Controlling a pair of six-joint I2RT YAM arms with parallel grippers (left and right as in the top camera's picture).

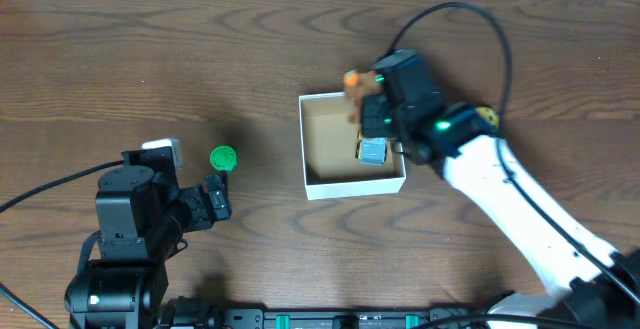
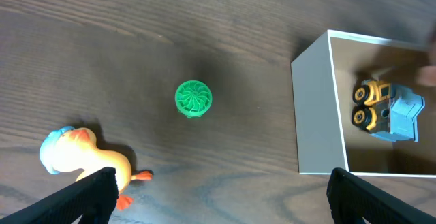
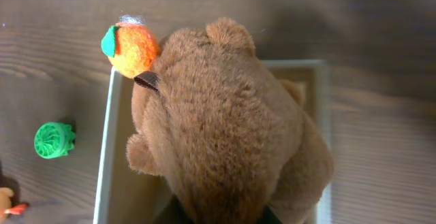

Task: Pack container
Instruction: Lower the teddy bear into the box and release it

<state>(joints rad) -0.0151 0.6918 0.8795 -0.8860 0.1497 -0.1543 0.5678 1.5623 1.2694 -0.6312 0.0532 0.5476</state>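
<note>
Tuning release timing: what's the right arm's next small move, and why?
Probably lower the right gripper slightly, toward the container's bare side. The teddy bear it grips appears to hang above the rim, overlapping a wall, and the toy truck occupies the other side.

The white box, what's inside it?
A blue and yellow toy truck lies inside the box, on its brown floor. In the right wrist view a fluffy brown teddy bear covers most of the inside, so anything beneath it is hidden.
</note>
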